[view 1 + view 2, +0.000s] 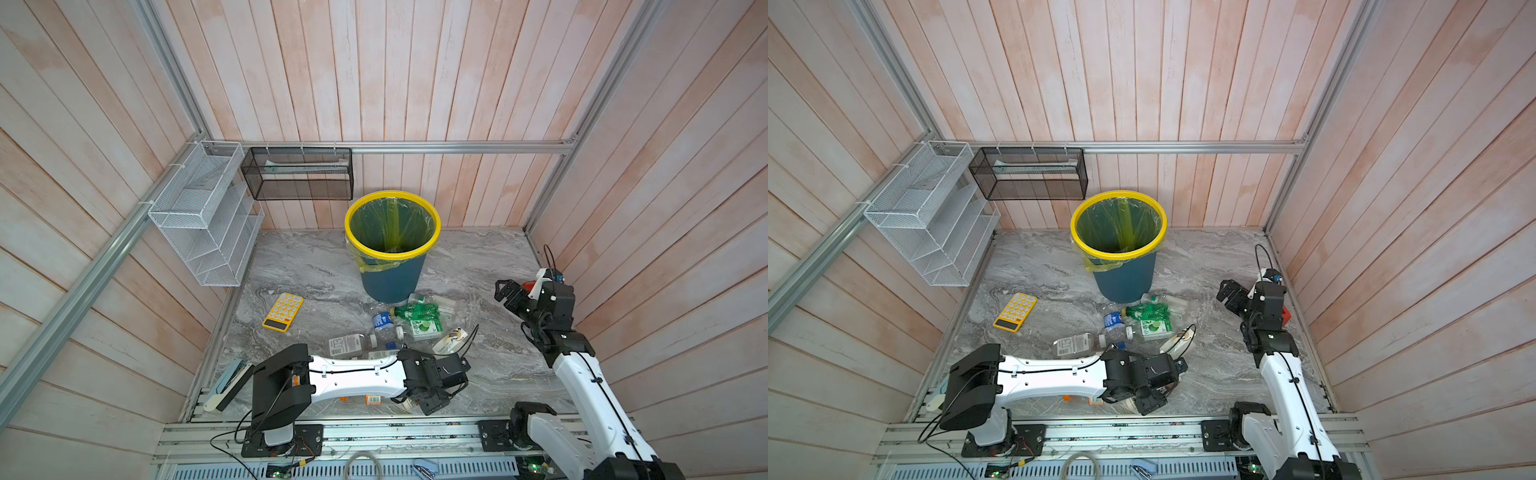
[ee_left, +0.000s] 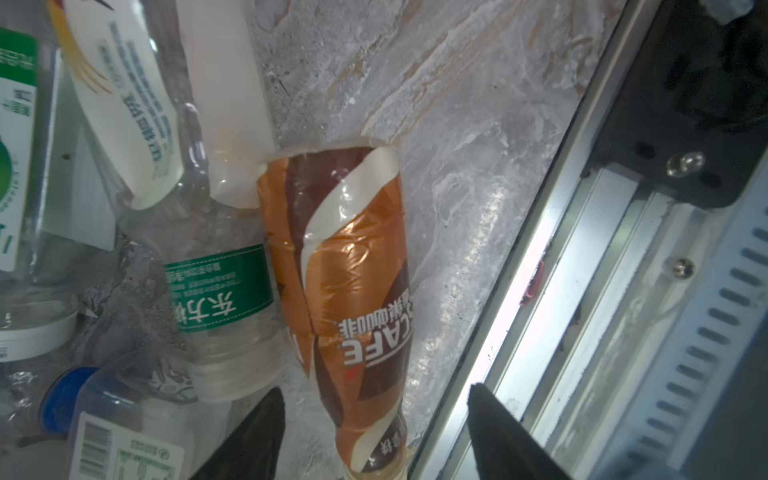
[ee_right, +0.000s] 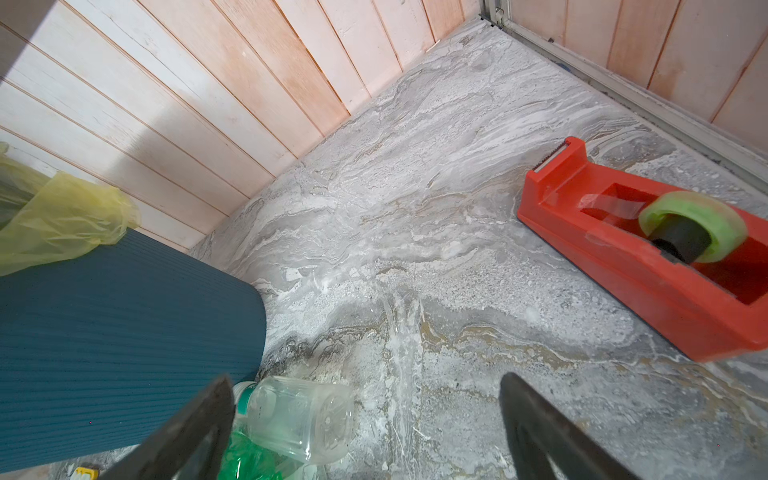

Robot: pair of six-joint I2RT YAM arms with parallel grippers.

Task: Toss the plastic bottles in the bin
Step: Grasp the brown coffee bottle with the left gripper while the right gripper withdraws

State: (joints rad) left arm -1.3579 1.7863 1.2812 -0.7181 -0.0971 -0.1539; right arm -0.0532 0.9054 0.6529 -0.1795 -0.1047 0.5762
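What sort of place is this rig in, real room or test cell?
Most likely a staged robot test cell: plank wall panels on aluminium framing, a marble-look tabletop, and a slotted mounting rail along the front edge. The bin and scattered plastic bottles look like props.

- Left claw (image 2: 376, 390): the wrist view shows only its finger tips, the rest cut by the edge. In both top views the wrist covers it.
- Brown bottle (image 2: 349, 291): its cap end runs off the edge between the fingers. From above the arm hides it; the orange bits (image 1: 373, 400) may be it.
- Tape dispenser (image 3: 623, 257): cut by the edge. From above only a red corner (image 1: 1285, 316) shows behind the right arm.
- Bin (image 3: 124, 332): rim out of the right wrist view, wall cut off.
- Basket (image 1: 297, 173): something pale inside, too small to tell.
- Teal-white thing (image 1: 230, 384): half hidden by the left arm's elbow in the top right view only.
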